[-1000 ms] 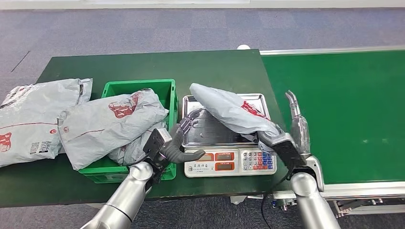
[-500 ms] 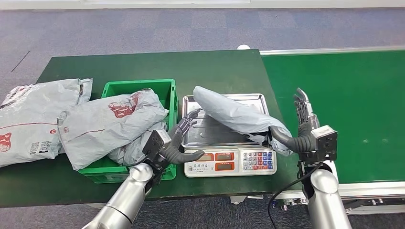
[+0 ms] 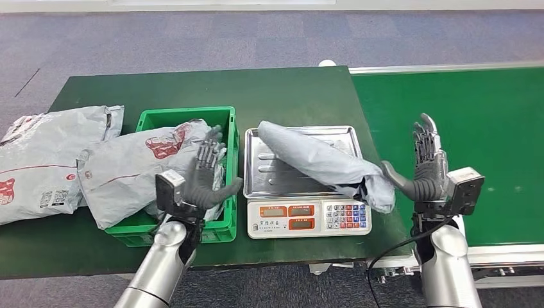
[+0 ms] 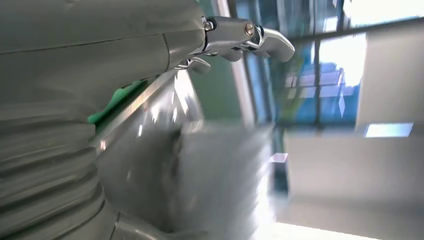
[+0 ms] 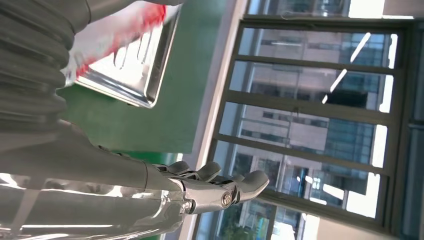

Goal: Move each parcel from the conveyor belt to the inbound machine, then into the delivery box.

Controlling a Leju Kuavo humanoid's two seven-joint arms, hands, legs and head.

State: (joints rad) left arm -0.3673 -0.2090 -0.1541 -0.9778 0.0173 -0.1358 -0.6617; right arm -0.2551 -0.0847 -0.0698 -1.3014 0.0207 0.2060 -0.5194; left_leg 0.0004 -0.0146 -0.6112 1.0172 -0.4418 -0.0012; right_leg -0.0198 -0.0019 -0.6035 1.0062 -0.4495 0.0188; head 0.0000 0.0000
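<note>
Far left on the green worktop (image 3: 282,86) there's a loose parcel (image 3: 38,157), then the green box (image 3: 228,128) with another grey bag (image 3: 138,168) stuffed in it. The left robot hand (image 3: 204,176) is up over the box, fingers spread, grasping nothing. Next is the scale (image 3: 306,217), with the grey parcel (image 3: 324,163) lying across its tray, one end drooping over the keypad. The right robot hand (image 3: 425,168) is released just beside that end, in front of the belt (image 3: 475,115).

Four soft grey plastic parcels (image 3: 324,163), one green plastic box (image 3: 226,122), one silver weighing scale (image 3: 308,218), two robot hands (image 3: 202,183).
</note>
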